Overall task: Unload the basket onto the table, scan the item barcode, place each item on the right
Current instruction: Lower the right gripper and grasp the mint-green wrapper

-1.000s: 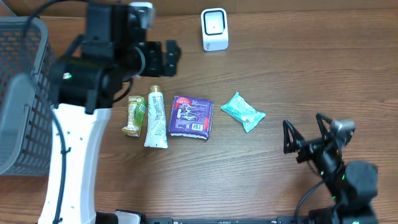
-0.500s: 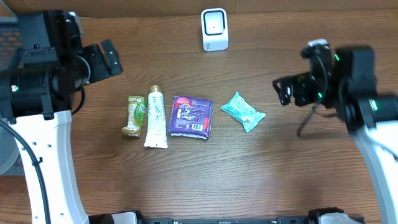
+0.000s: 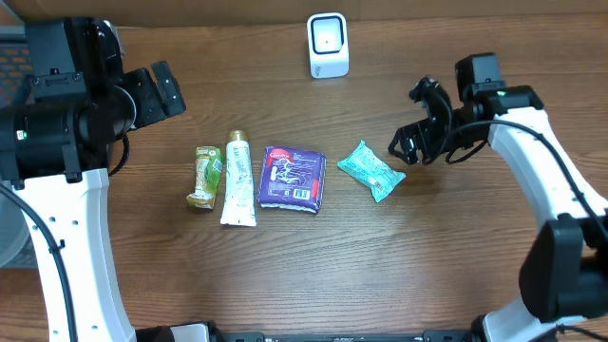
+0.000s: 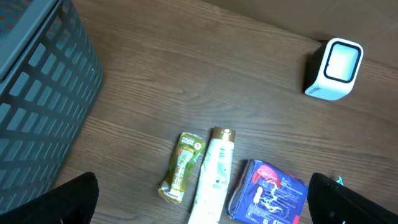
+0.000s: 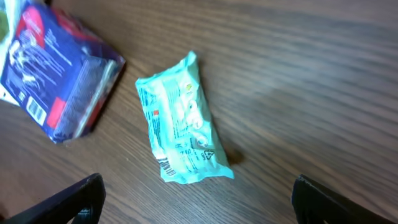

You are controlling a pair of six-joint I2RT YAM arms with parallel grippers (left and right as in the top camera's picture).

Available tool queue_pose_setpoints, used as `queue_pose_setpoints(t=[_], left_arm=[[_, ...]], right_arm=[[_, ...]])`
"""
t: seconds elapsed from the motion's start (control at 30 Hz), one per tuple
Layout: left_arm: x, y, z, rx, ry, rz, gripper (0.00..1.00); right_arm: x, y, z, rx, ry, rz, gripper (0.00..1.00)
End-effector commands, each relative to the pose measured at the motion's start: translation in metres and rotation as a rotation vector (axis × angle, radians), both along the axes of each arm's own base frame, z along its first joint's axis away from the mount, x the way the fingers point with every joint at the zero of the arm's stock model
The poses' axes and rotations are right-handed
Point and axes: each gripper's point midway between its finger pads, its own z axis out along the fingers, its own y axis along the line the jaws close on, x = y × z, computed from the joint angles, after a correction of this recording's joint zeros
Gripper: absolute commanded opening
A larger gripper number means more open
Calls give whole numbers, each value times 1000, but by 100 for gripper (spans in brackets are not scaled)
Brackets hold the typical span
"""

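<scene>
Overhead, the crinkly teal plastic packet (image 3: 371, 171) lies flat on the brown wooden surface (image 3: 456, 266) just beside the right pincer (image 3: 410, 122), toward its 8 o'clock, its long axis running from 10 to 4 o'clock (what looks like a barcode shows at one short end in the right wrist view). Right is plainly the nearer arm, since the left pincer (image 3: 166, 92) hangs well apart at 9 o'clock, beyond the dark purple flat pack (image 3: 293, 178), so I judge the pick falls to the right. Both pincers stand spread wide, holding and touching nothing; the packet sits untouched ahead of the right one's fingers.
</scene>
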Motion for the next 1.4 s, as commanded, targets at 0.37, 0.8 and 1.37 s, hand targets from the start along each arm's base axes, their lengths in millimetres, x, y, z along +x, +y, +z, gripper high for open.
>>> queue_pose_setpoints(t=[0.37, 0.8, 1.37], left_arm=[[-1, 2, 4, 0, -13, 15, 100], [-1, 2, 4, 0, -13, 15, 100], [-1, 2, 4, 0, -13, 15, 100]], right_arm=[[-10, 13, -45, 49, 106, 138, 88], [-7, 28, -87, 147, 169, 154, 83], [-34, 32, -129, 205, 306, 21, 73]])
